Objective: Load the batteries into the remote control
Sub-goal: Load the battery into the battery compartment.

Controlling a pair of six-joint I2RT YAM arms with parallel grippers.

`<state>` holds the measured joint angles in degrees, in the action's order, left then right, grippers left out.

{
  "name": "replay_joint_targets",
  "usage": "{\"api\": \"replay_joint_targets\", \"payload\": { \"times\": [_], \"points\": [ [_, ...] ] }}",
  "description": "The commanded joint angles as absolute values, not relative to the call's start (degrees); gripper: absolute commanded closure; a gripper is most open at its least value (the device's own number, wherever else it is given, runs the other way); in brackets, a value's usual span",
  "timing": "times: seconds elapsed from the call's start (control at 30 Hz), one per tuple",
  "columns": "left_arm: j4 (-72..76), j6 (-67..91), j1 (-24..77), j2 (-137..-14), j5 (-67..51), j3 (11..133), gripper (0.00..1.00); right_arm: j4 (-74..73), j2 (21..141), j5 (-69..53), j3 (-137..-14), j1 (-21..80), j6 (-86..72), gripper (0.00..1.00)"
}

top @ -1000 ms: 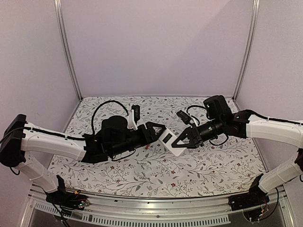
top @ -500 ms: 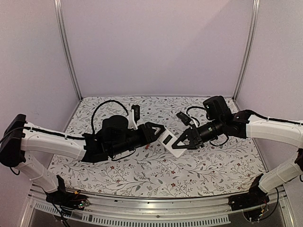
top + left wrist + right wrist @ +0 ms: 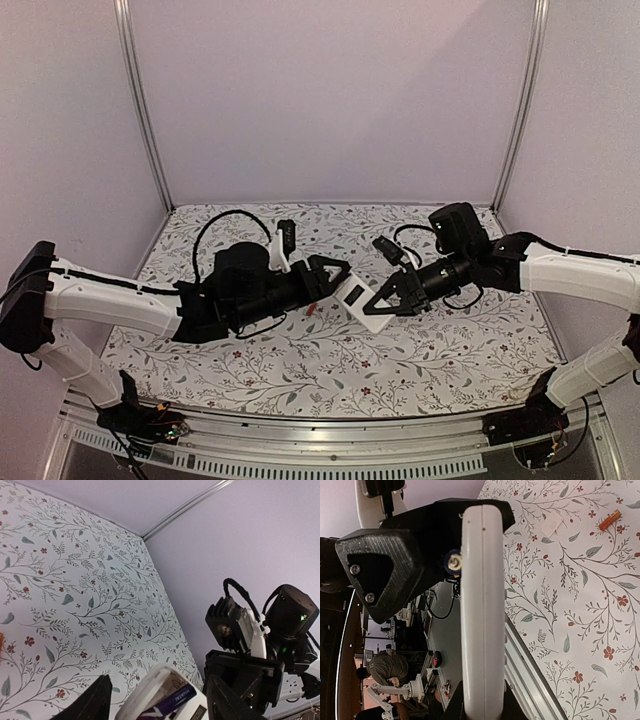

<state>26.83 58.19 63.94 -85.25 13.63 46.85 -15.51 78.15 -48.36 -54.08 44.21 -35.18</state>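
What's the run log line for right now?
right gripper: shut on remote control | left gripper: open, straddling it | orange battery: on table

Table cloth white, grey-green leaf sprigs, red flowers; remote control white; labelled battery dark purple, white lettering; loose battery orange; flat plastic piece white; left arm and right arm white, black toward the ends; walls pale lilac.
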Motion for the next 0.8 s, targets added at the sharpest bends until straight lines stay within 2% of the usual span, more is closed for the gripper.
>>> {"api": "replay_joint_targets", "payload": {
  "times": [0.0,0.5,0.77],
  "points": [
    [29.6,56.6,63.4,-85.3,12.0,45.9,0.31,-15.7,78.3,-48.2,-55.8,44.4,-34.5,1.0],
    [21.9,54.8,63.9,-87.4,12.9,50.0,0.35,-16.0,78.0,-48.5,-56.3,44.4,-34.3,1.0],
    [21.3,55.3,63.8,-86.9,14.2,49.4,0.45,-16.2,77.9,-48.6,-56.3,44.4,-34.0,1.0]
  ]
}}
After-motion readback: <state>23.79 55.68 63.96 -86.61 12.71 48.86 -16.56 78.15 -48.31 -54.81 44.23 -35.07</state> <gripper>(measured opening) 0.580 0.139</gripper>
